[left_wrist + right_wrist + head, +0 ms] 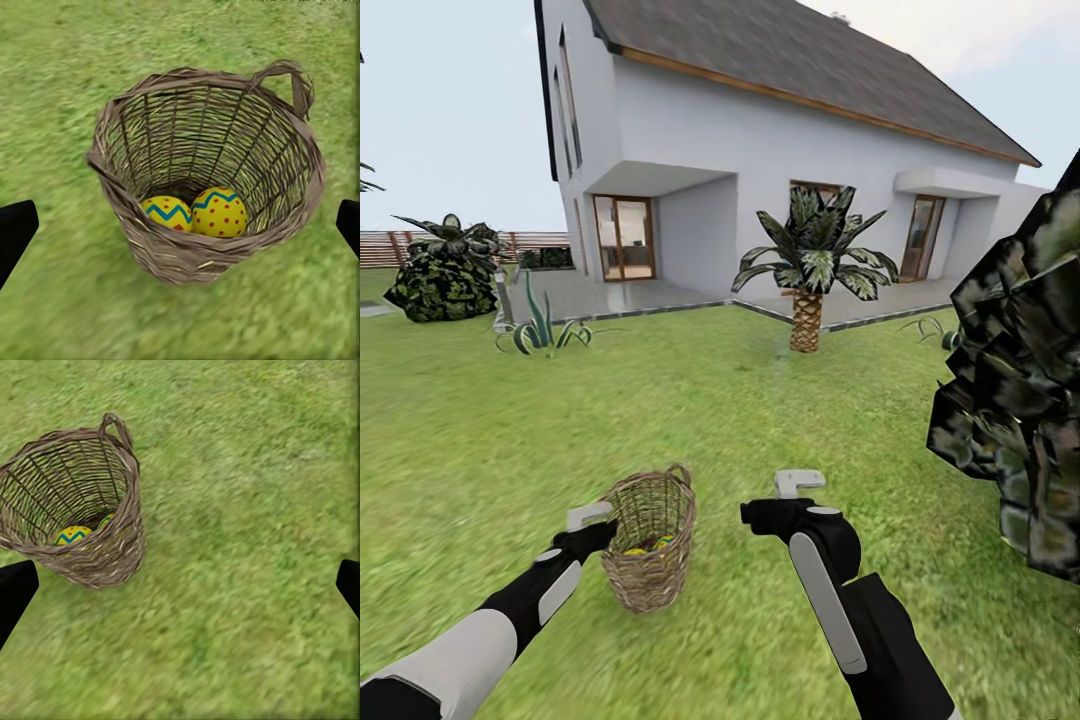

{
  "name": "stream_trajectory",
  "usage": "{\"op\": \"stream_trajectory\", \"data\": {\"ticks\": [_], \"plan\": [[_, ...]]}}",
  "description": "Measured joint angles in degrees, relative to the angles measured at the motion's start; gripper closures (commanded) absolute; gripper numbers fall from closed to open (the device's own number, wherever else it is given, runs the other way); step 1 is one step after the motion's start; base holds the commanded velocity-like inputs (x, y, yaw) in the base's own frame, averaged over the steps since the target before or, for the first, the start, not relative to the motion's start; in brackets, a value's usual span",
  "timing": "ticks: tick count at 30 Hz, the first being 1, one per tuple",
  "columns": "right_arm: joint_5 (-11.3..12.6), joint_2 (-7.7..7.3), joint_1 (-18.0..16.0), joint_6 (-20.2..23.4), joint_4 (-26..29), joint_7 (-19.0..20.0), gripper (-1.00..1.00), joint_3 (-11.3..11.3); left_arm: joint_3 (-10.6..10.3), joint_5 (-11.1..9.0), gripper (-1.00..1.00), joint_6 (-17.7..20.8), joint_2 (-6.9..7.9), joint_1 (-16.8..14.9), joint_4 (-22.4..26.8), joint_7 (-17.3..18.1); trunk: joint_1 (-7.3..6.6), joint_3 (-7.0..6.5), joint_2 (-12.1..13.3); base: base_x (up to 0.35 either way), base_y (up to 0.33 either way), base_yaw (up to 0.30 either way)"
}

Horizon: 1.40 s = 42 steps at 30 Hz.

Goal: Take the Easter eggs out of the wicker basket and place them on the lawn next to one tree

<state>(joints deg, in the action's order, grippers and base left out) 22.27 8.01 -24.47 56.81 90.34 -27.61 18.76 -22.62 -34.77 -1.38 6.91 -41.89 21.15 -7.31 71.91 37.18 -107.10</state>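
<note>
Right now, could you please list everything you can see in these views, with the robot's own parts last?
wicker basket: one, brown, upright on the lawn between the two arms.
Easter eggs: two visible, yellow with red dots and blue zigzag, at the basket's bottom; a third cannot be made out.
lawn: one, mottled green, all around.
house: one, white with grey roof, behind the lawn.
palm: one, scaly trunk, at the patio edge.
dark foliage: one mass, at right.
bush: one, dark, far left.
left gripper: jaws open, beside the basket.
right gripper: jaws open, over grass.
</note>
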Motion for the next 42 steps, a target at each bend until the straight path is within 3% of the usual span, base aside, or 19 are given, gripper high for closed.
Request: {"op": "stream_trajectory", "data": {"ticks": [8,42], "plan": [[0.0,0.02,0.0,0.0,0.0,0.0,-1.0,0.0,0.11,0.0,-1.0,-0.05,-0.03,0.0,0.21,0.01,-0.01,0.0,0.0,0.033,0.0,-0.014],[-0.05,0.03,0.0,0.0,0.03,0.0,-1.0,0.0,0.0,0.0,-1.0,-0.05,-0.03,0.0,0.15,0.02,-0.02,0.0,0.0,0.225,0.0,0.0]]}}
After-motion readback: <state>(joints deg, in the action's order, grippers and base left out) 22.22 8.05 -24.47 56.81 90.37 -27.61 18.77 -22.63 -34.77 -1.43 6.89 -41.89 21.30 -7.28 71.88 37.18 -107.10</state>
